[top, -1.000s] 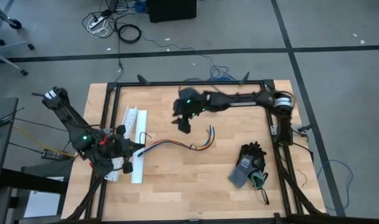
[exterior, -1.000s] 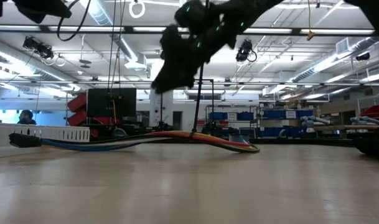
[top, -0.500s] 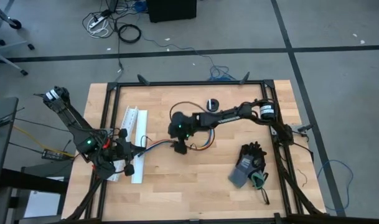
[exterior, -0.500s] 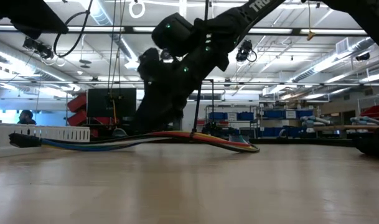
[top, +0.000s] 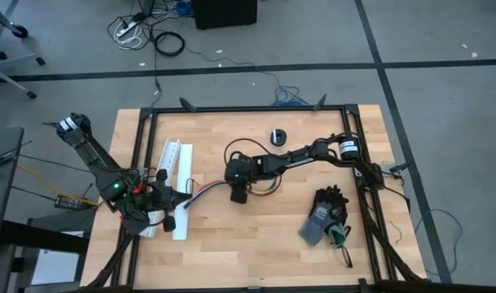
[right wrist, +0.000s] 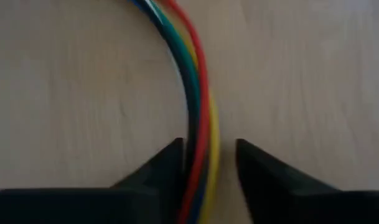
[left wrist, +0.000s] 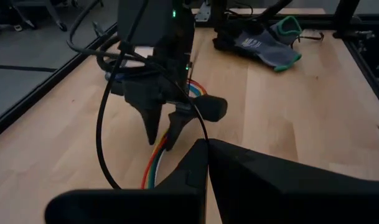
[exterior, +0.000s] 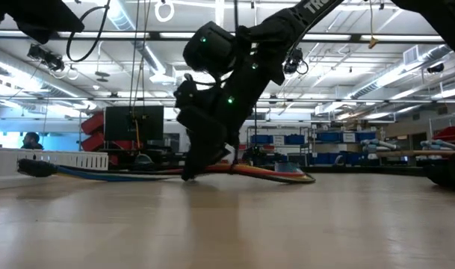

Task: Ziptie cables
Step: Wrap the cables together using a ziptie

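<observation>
The cables (top: 208, 190), a bundle of coloured wires, lie across the middle of the wooden table, their right end (top: 272, 184) curling toward the far side. My left gripper (top: 181, 200) is shut high above their left end, next to the white channel. My right gripper (top: 238, 197) points steeply down at the bundle's middle. Its two fingers stand open on either side of the cables (right wrist: 198, 93), with a little gap showing beside the yellow wire. A thin black strip (left wrist: 101, 124) arcs up beside my left fingers; I cannot tell whether it is a ziptie. My left gripper is clear of the cables' left end (exterior: 63, 172), coming in roughly level from the table's left side. That end lies on the table, and the rest of the bundle trails to the right along the wood.
A white slotted channel (top: 176, 167) lies at the left. A grey and black glove (top: 325, 213) lies at the near right, and a small black round thing (top: 278, 136) sits at the far middle. A black frame (top: 248, 108) borders the table.
My right gripper has come down from above the table's far middle, moving toward the near edge. It has tipped more steeply downward and now stands at the bundle's middle. The cables have stayed where they were.
</observation>
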`<state>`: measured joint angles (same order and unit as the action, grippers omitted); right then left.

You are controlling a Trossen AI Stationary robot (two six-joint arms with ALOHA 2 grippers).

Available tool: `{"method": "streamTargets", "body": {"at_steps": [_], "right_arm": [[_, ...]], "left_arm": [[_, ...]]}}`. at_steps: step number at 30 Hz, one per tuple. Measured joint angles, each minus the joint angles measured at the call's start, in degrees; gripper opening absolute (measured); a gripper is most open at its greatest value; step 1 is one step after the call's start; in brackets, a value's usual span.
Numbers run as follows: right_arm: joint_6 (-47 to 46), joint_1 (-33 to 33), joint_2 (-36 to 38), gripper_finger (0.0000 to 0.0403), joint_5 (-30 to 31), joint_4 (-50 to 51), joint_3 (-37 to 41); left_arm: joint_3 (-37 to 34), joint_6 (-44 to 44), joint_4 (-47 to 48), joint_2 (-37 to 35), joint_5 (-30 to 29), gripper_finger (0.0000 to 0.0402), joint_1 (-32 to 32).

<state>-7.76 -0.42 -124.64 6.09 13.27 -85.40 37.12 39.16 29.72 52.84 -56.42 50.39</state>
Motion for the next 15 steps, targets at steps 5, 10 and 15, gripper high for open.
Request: {"method": "streamTargets", "body": {"at_steps": [5, 10, 15], "right_arm": [[-0.6, 0.5, 0.1, 0.0018, 0.0, 4.5, 0.0], [0.0, 1.2, 2.4, 0.0013, 2.8, 7.5, 0.2], [-0.4, 1.9, 9.8, 0.0013, 11.8, 15.7, 0.2]], "left_arm": [[0.0, 0.0, 0.0, 0.0, 0.0, 0.0000, 0.0], [0.0, 0.1, -0.2, 0.0, -1.3, 0.0000, 0.0], [0.0, 3.6, -0.2, 0.1, -3.2, 0.0000, 0.0]]}}
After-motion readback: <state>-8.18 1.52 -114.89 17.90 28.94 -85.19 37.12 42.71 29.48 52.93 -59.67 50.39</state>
